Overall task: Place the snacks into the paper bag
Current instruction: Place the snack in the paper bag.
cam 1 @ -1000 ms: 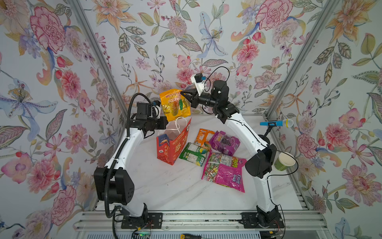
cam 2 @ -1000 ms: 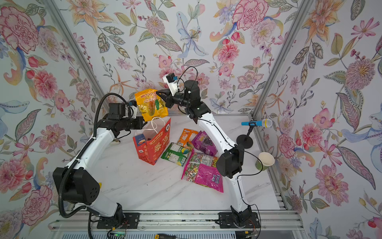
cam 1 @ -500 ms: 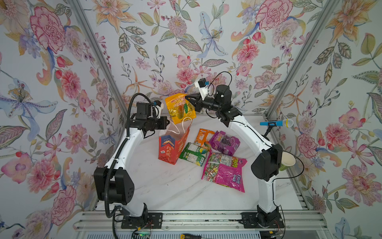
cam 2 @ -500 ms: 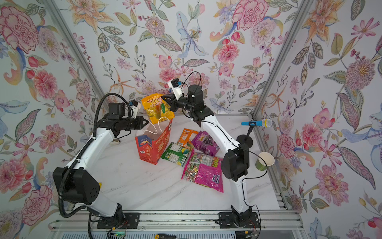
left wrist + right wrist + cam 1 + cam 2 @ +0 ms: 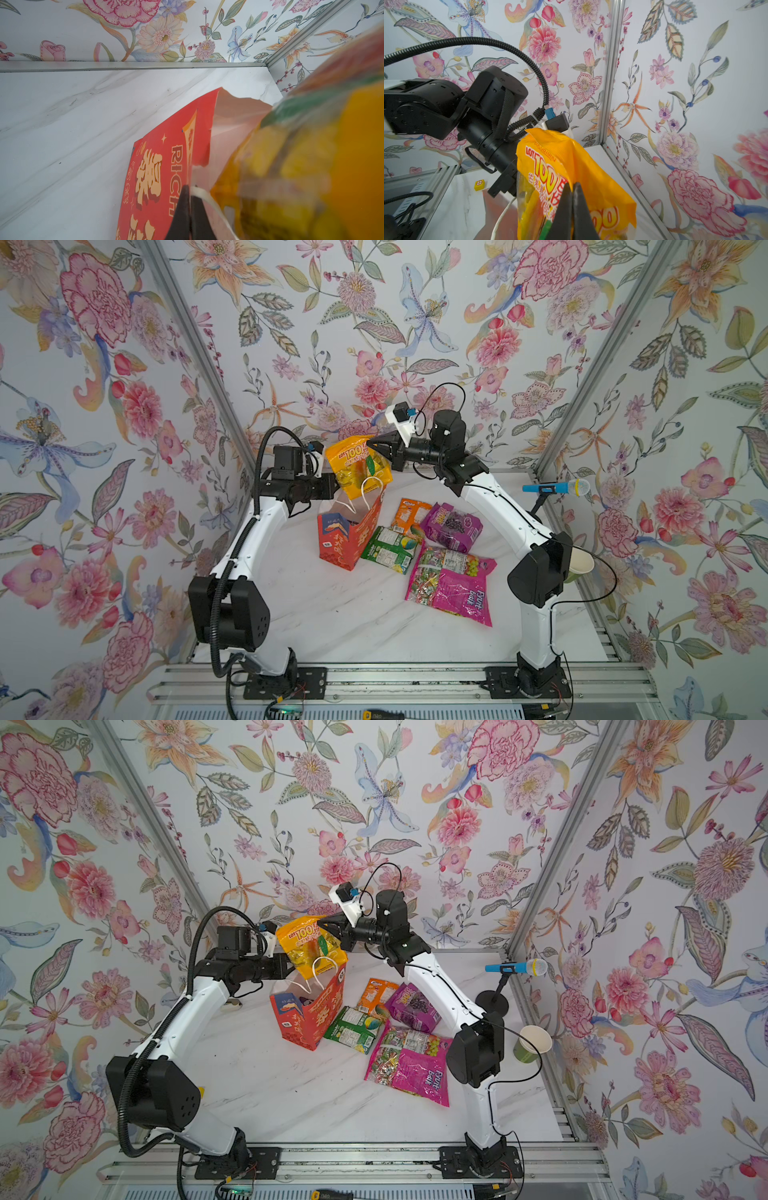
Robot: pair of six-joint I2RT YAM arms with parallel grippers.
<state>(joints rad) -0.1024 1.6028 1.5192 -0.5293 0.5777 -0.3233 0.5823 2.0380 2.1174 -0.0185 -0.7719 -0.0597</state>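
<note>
Top views: the task is at its first insertion. The right end effector (image 5: pixel 368 443) is fully closed on an upper corner of the yellow packet (image 5: pixel 359 466) and holds it upright over the paper bag (image 5: pixel 349 535). The packet's lower edge sits at the bag mouth, behind a white cord handle (image 5: pixel 365 494), and most of the packet is above the rim. The left end effector (image 5: pixel 190 192) is fully closed on the bag rim where a cord handle emerges, and appears to steady the mouth. The bag stands upright toward the far edge of the tabletop (image 5: pixel 332 614).

No packet can be confirmed inside the bag, because its interior is mostly hidden. Four packets lie flat between the bag and the right edge:
- orange packet (image 5: pixel 409 512)
- purple packet (image 5: pixel 451 526)
- green packet (image 5: pixel 388 549), just beside the bag
- magenta packet (image 5: pixel 463 599)

Judgement: one of five is in progress and four remain.

Writing: the yellow packet reads "LOT 100", with Chinese characters beneath. The bag reads "RICH" beside large cream Chinese characters. The purple packet appears to carry a "100" mark. The magenta packet's white lettering lies inverted and is not reliably legible.
</note>
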